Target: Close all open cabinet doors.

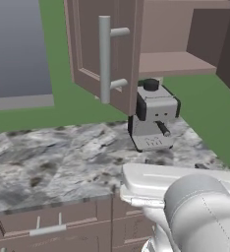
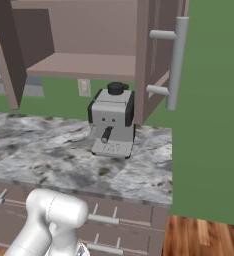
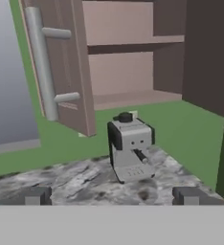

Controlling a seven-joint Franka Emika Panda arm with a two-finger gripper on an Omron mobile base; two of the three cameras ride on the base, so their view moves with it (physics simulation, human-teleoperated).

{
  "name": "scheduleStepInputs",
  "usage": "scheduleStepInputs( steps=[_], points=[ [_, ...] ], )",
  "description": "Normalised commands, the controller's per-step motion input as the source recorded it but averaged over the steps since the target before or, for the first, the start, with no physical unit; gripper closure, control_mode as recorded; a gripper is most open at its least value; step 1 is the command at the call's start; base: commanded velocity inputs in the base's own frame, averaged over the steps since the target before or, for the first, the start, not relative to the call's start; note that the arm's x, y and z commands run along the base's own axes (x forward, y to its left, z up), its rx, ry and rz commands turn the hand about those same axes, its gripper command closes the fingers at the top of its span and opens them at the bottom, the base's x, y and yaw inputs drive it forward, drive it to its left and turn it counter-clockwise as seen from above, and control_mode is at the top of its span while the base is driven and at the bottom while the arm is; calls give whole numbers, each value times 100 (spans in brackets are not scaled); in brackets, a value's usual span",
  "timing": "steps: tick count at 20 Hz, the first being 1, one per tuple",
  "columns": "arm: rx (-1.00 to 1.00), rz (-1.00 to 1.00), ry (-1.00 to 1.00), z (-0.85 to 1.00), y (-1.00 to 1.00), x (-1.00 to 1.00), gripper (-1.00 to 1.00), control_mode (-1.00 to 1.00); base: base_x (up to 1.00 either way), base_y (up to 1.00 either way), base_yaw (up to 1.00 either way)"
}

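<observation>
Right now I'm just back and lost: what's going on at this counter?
Nothing is being handled yet. The upper cabinet stands open: its left door and right door both swing out over the counter, above an espresso machine. The gripper faces the cabinet, fingers spread and empty, touching neither door. Both doors remain to be closed.
</observation>
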Motion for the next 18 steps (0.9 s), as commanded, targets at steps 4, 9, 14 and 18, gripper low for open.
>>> scheduleStepInputs(
  steps=[4, 9, 14, 18],
  points=[
    [0, -10, -10, 24, 21, 49, -100, -100, 0, 0, 0],
    [0, -19, -1, 12, 10, 53, -100, -100, 0, 0, 0],
    [0, -19, 0, 0, 25, 57, -100, -100, 0, 0, 0],
    [0, -13, -3, 0, 27, 52, -100, -100, 0, 0, 0]
  ],
)
